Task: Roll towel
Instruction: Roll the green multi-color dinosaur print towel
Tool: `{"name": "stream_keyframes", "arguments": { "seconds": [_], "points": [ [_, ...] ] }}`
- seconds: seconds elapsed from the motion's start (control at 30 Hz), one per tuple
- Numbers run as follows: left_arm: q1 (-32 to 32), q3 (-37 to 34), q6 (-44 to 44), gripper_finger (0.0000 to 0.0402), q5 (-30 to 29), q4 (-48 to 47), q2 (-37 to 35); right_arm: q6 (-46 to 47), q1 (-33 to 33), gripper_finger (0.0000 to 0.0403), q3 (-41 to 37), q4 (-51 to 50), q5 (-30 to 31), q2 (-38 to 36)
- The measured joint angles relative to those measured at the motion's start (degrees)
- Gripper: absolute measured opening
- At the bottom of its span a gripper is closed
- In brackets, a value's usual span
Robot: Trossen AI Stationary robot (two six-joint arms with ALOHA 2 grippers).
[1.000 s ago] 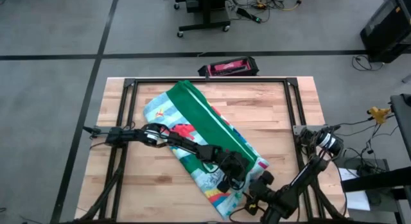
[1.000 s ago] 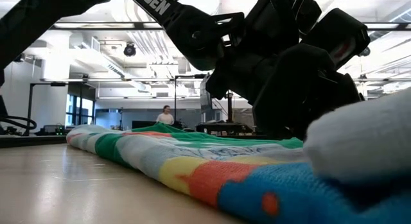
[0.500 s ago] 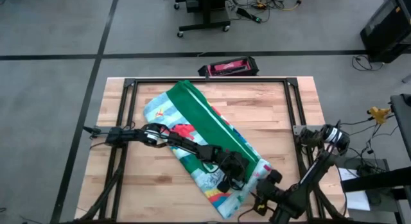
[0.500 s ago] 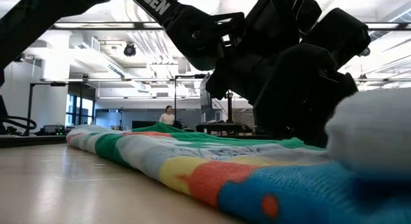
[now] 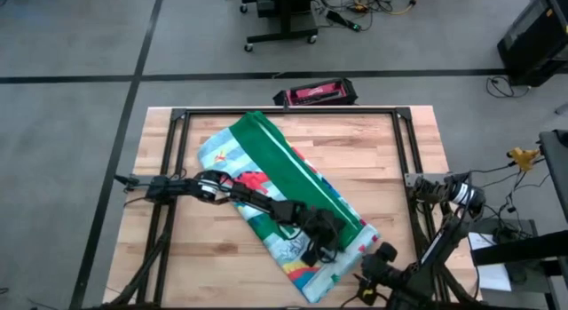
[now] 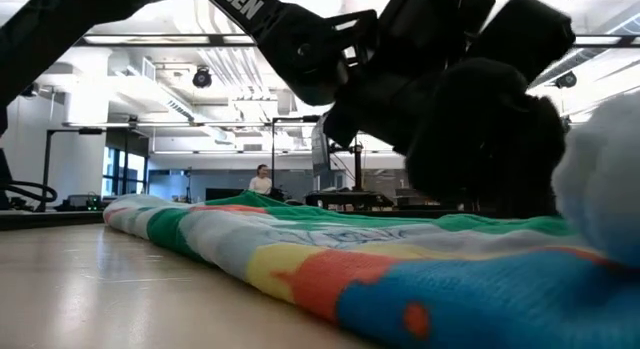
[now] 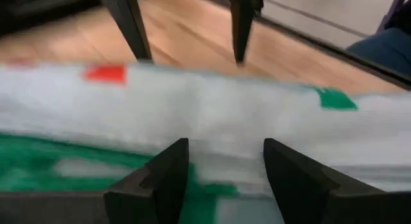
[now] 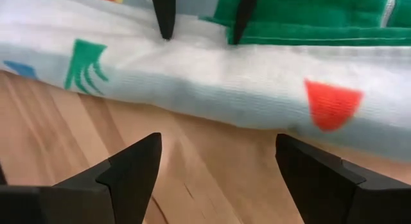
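Right hand [image 5: 371,273] backed off towel [image 5: 275,172], released, left hand [image 5: 321,250] released above it.

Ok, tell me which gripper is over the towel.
The left gripper: it sits above the towel, jaws open. The right gripper is open too, but off the towel's edge, above bare table.

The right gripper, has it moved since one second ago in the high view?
Yes. The right gripper has backed off from the towel, toward the table's near right corner.
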Motion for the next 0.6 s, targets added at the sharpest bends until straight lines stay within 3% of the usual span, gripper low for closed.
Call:
{"name": "stream_keyframes", "arguments": {
  "seconds": [0.17,0.43,0.6],
  "points": [
    [0.02,0.06,0.63,0.0183,-0.31,0.76,-0.4,-0.02,0.0,0.0289,-0.17,1.83,-0.1,0.88],
    [3.27,0.23,-0.55,0.0184,0.0,11.43,-0.13,-1.58,-0.57,0.03,-1.03,0.44,0.41,0.88],
    [4.0,0.3,-0.96,0.0177,0.73,13.21,2.63,-1.63,-1.56,0.0305,-1.6,0.67,1.35,0.76]
  ]
}}
